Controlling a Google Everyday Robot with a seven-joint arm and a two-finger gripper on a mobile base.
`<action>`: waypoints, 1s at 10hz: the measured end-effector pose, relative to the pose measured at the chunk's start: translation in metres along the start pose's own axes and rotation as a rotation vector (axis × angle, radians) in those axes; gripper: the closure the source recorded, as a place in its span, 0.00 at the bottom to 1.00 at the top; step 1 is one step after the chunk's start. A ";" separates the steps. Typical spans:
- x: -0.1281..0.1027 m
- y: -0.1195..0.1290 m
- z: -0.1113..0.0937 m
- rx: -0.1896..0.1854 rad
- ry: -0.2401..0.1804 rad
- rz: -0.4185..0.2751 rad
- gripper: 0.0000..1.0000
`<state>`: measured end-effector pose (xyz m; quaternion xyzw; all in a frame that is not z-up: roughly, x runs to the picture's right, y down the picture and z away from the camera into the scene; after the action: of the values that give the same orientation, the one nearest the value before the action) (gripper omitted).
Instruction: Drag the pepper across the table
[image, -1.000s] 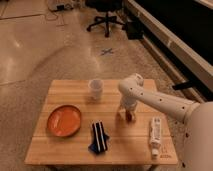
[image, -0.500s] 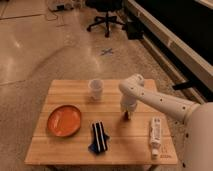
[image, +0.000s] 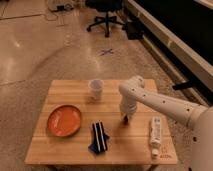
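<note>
Right under the tip of the gripper (image: 125, 118), a small dark reddish sliver is showing against the wood, and that is the pepper (image: 126, 121), mostly hidden by the tool above it. It is held in the gripper's fingers, a little toward the picture's right of the middle of the tabletop. The gripper is pointing straight down and is touching or all but touching the planks.

The white arm (image: 162, 103) is reaching in from the picture's right, bending at a rounded joint above the gripper.

Beyond the gripper, toward the far edge, a clear plastic cup (image: 96, 89) is standing upright. Just on the picture's left of the gripper and a bit nearer the camera, a dark blue striped cloth (image: 99, 137) is lying folded. Further out on that same side, an orange plate (image: 64, 121) is resting near the table's edge. On the other side of the gripper, a white tube (image: 156, 136) is lying lengthwise near the right edge.

Well behind the gripper, an office chair (image: 106, 17) is standing on the shiny floor, with a blue cross mark (image: 106, 51) between it and the table.
</note>
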<state>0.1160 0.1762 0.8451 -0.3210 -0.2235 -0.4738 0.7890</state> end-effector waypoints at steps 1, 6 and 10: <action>-0.009 0.003 0.001 0.000 -0.020 -0.008 1.00; -0.042 0.009 0.011 0.006 -0.087 -0.036 1.00; -0.067 0.011 0.014 0.019 -0.129 -0.061 1.00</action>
<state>0.0946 0.2309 0.8074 -0.3365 -0.2880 -0.4739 0.7611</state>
